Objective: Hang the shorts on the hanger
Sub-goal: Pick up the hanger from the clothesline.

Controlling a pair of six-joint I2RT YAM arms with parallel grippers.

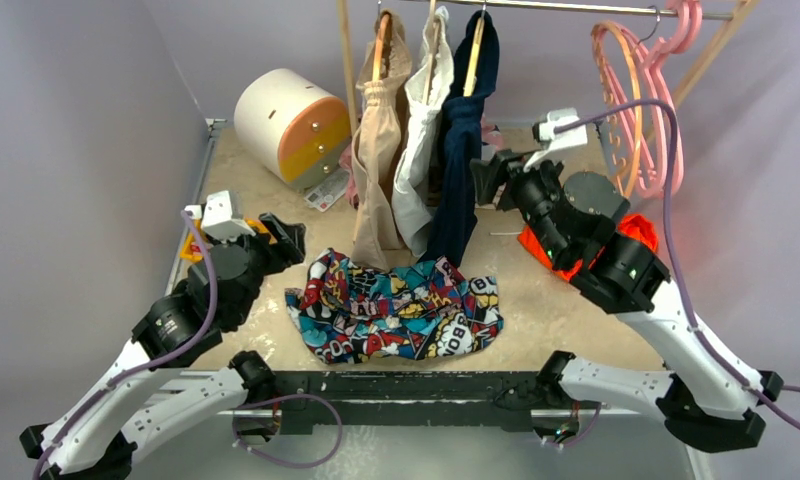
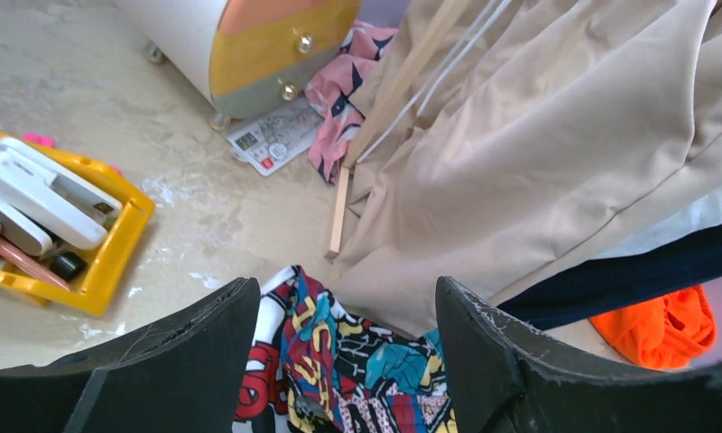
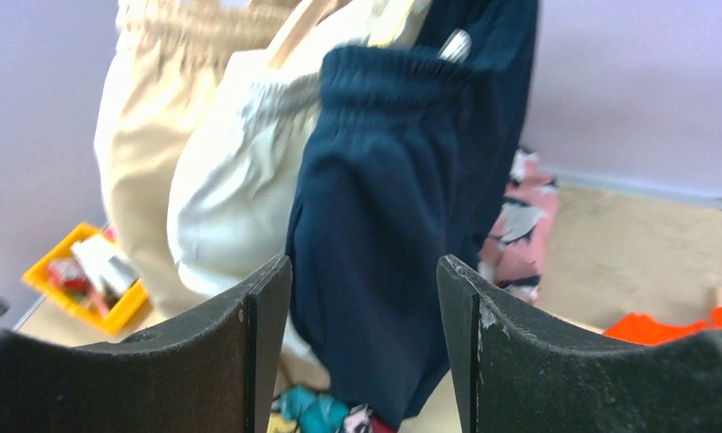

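Low in the middle of the frame the shorts [image 1: 396, 305] lie crumpled on the table [image 1: 551, 300]; the hanger [image 1: 606, 80] hangs at upper right. Left gripper [image 1: 291, 235] and right gripper [image 1: 486, 180] both gape, empty. Best pinch one fabric edge cleanly, clear of the hanging clothes [image 1: 381, 150].

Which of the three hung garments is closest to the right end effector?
The navy one, rightmost on the rail; the beige one and white one hang further left.
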